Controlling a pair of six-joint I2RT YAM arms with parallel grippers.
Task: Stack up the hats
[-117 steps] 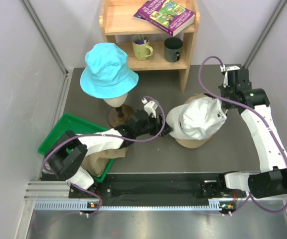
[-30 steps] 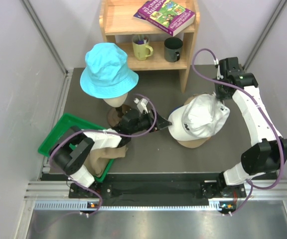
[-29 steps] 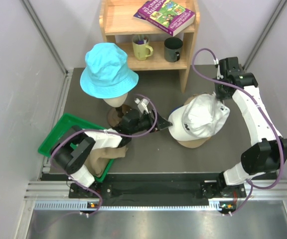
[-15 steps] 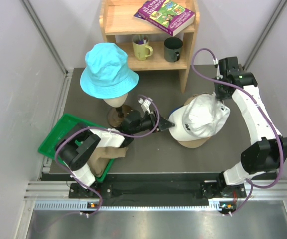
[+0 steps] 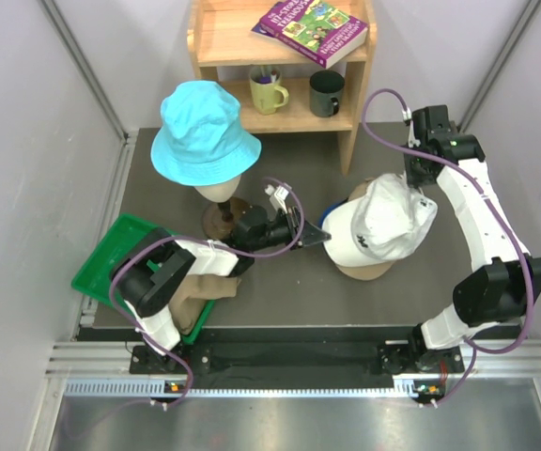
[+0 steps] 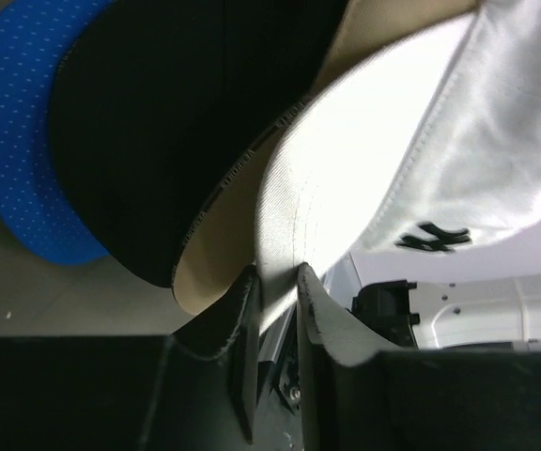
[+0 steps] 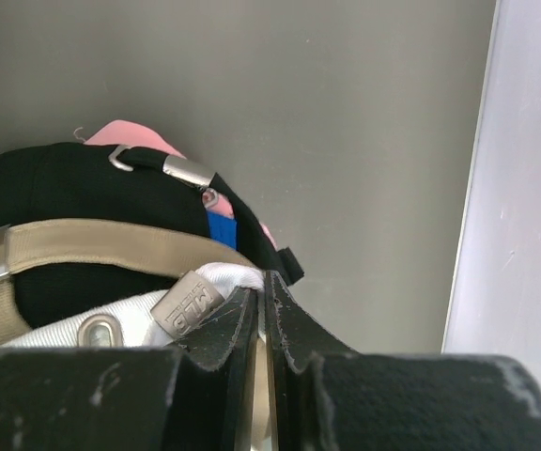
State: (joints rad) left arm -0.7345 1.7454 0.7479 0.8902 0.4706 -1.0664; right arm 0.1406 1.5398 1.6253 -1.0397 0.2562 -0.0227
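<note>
One cyan fabric bucket hat point(image 5: 203, 127) is left unstacked on the cream mannequin head point(image 5: 219, 194), while the white fabric baseball cap point(image 5: 383, 221) tops the pile of darker caps point(image 6: 139, 141), its brim pinched in the left gripper point(image 6: 275, 282), its rear strap seemingly nipped by the closed right gripper point(image 7: 263, 293)

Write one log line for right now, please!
left gripper: shut on white cap brim | right gripper: shut on its back | white cap: over tan cap
</note>
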